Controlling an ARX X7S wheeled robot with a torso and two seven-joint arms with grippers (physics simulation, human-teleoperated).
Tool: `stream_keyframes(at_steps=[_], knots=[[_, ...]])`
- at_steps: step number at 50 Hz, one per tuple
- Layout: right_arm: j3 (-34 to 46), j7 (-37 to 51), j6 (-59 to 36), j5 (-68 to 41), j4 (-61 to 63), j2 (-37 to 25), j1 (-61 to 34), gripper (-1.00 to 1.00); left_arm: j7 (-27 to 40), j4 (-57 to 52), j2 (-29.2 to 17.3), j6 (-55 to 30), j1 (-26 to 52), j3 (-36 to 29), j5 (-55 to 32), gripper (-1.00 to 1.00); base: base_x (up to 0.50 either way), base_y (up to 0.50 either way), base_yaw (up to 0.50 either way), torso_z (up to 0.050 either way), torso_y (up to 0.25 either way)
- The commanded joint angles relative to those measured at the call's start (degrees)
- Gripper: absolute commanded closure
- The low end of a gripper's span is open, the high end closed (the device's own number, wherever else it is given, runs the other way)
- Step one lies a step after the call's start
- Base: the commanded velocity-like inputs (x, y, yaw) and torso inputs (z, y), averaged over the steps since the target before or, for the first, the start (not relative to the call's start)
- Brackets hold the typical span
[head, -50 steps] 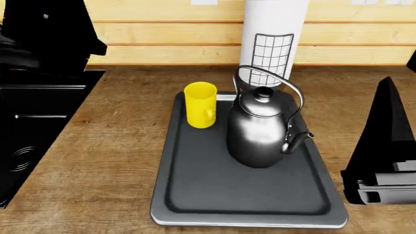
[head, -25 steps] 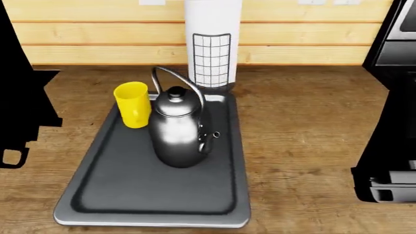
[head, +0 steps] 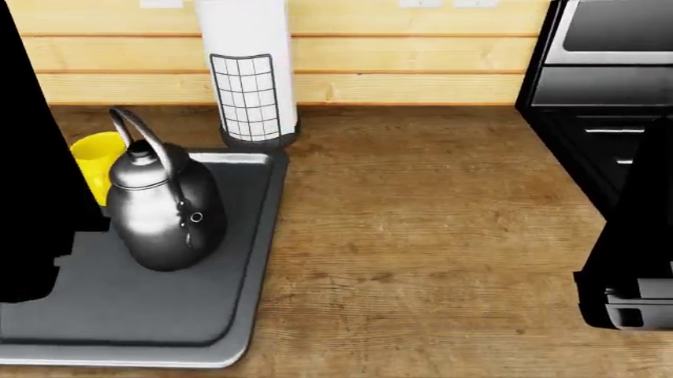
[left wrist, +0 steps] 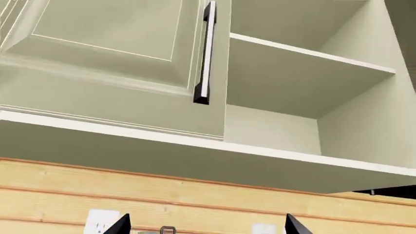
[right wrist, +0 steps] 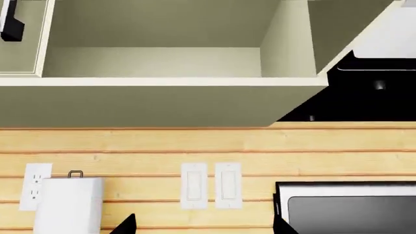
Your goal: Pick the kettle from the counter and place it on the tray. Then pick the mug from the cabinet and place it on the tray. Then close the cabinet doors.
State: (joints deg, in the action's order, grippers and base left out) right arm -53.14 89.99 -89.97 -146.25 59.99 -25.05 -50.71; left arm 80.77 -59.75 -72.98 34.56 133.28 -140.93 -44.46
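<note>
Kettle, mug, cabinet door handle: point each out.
kettle (head: pixel 163 216), head view, on its silver body.
mug (head: pixel 93 157), head view, on its yellow wall behind the kettle.
cabinet door handle (left wrist: pixel 206 53), left wrist view, on the middle of the black bar.

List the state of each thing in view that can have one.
kettle: upright on the tray, lid on
mug: upright on the tray, behind the kettle
cabinet: open, shelves bare
cabinet door: closed or nearly so
left hand: open
right hand: open
</note>
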Motion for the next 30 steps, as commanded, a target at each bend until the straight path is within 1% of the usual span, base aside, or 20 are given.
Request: stream_keyframes(at_steps=[1, 15, 30], knots=[[-0.8, 0.0, 0.0, -0.6, 0.0, -0.1, 0.2, -1.00, 0.9, 0.1, 0.4, 0.7, -0.7, -0.9, 1.1, -1.00, 0.00, -0.50, 0.00, 0.000, 0.000], [1.2, 0.0, 0.0, 1.3, 0.0, 0.4, -0.3, -1.00, -0.2, 0.7, -0.3, 1.4, -2.1, 0.1, 0.6, -1.00, 0.00, -0.50, 0.00, 0.000, 0.000], [0.9, 0.0, 0.1, 0.9, 0.0, 0.3, -0.5, -1.00, -0.5, 0.9, -0.4, 1.3, -3.8, 1.1, 1.0, -1.00, 0.00, -0.50, 0.00, 0.000, 0.000]])
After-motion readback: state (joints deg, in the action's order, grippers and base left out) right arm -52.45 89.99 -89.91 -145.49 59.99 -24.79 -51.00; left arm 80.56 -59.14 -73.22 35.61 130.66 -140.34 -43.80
